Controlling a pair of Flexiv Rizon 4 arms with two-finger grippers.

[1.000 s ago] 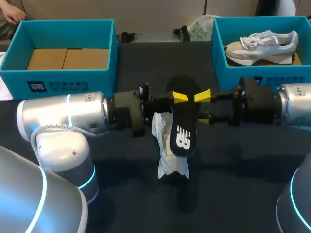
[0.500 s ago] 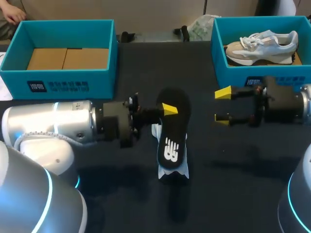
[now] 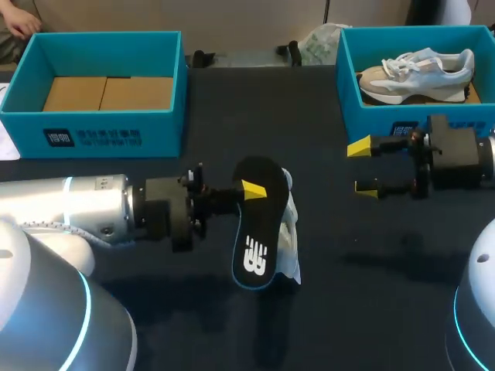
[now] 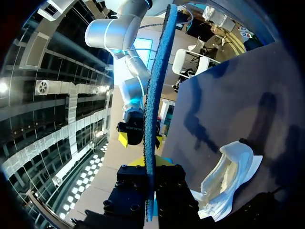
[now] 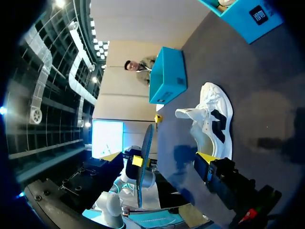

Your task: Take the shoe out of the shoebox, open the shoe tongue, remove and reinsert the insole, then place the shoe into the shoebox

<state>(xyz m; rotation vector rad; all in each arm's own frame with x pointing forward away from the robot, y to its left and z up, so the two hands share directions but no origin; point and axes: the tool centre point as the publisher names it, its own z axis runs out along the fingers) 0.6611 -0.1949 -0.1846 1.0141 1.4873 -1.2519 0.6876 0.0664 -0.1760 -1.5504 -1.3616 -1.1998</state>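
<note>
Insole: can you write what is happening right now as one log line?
left end effector: shut on insole | right end effector: open, empty | shoe: on table, insole out

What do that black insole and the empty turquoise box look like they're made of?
The insole looks like thin foam: matte black on its face, with a blue, grainy edge in the left wrist view. The empty box seems to be cardboard: smooth turquoise walls, plain brown board on its floor. Both are guesses from looks alone.
</note>
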